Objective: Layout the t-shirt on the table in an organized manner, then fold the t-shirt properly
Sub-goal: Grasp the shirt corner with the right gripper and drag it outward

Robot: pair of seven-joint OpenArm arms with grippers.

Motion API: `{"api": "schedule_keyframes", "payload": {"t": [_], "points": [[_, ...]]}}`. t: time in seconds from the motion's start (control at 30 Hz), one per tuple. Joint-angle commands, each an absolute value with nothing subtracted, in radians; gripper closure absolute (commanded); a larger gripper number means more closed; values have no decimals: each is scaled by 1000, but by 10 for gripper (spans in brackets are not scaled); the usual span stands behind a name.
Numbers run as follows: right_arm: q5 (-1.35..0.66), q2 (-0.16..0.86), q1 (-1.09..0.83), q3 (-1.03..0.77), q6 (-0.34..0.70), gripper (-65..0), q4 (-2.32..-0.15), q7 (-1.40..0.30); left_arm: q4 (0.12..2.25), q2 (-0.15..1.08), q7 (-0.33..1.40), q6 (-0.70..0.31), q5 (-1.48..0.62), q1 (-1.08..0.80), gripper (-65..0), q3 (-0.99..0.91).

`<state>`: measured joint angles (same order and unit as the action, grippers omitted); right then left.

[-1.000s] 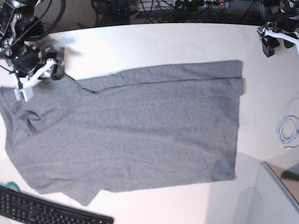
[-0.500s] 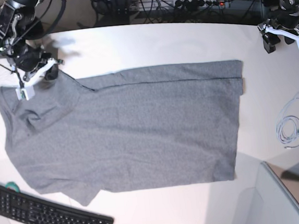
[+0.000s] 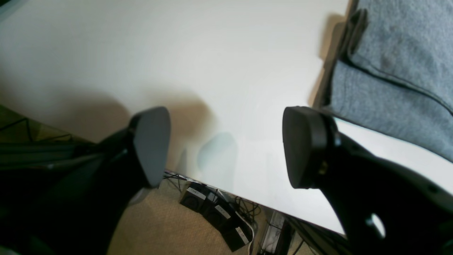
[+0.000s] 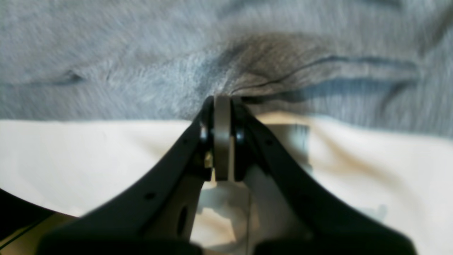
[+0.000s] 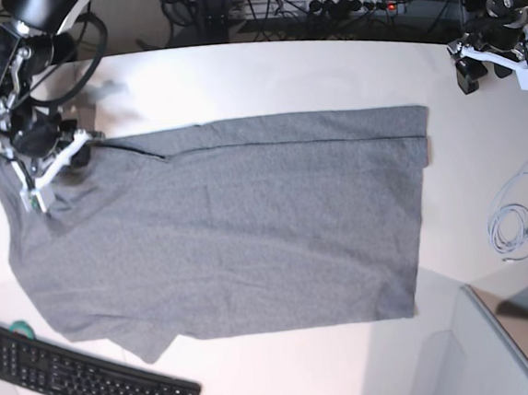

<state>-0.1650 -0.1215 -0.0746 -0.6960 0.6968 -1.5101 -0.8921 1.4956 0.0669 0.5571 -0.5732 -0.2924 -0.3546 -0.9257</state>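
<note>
Right now your t-shirt [image 5: 221, 229] lies spread across the middle of the white bench [image 5: 263, 77], mostly flat, with its long top edge folded over in a narrow strip that runs along the far side. One short sleeve points toward the near edge, just beside the black keyboard [image 5: 81, 380] at the base view's lower left corner.

Your right gripper [image 4: 222, 102] sits at the shirt's far corner on the base view's left. Its jaws are clenched tight together, and the right wrist view shows grey fabric bunching into dark wrinkles right at their tips. The cloth seems pinched there, though you cannot see the fabric between the pads themselves. Below the tips the bare bench shows pale.

Your left gripper [image 3: 226, 145] is over the far corner of the bench on the base view's right, well apart from the shirt's nearest edge. Its jaws are released and stand wide, with nothing between them; the left wrist view looks through the gap at bare bench and, past the bench edge, at a power strip [image 3: 216, 216] on the floor. The hem corner of the shirt shows at that view's upper right.

A coiled white cable [image 5: 512, 227] lies on the bench beside the shirt's hem side, not touching it.
</note>
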Motion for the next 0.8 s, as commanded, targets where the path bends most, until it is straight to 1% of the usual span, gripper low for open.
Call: {"api": "schedule_keyframes", "payload": {"t": [0.0, 0.2, 0.37, 0.47, 0.63, 0.67, 0.7, 0.77], "points": [[-179, -102, -47, -694, 698, -3, -1527, -892, 1515, 81, 535, -573, -305, -358, -471, -929], [-177, -84, 42, -693, 698, -3, -1521, -929, 1515, 81, 535, -573, -305, -360, -471, -929], [-131, -50, 110, -579, 698, -3, -1492, -924, 1515, 81, 535, -573, -305, -360, -471, -929], [-99, -47, 166, -553, 698, -3, -1460, -917, 1515, 81, 535, -573, -303, -361, -471, -928], [-13, -45, 272, -556, 698, -14, -1316, -803, 1514, 81, 536, -575, -297, -363, -471, -928], [8, -45, 286, -556, 698, -38, -1290, -782, 1512, 79, 536, -575, -300, -364, -471, -928], [30, -45, 295, -552, 698, -80, -1267, -762, 1511, 79, 536, -575, -305, -369, -471, -928], [48, -48, 300, -550, 698, -203, -1253, -727, 1511, 73, 536, -575, -305, -377, -471, -901]]}}
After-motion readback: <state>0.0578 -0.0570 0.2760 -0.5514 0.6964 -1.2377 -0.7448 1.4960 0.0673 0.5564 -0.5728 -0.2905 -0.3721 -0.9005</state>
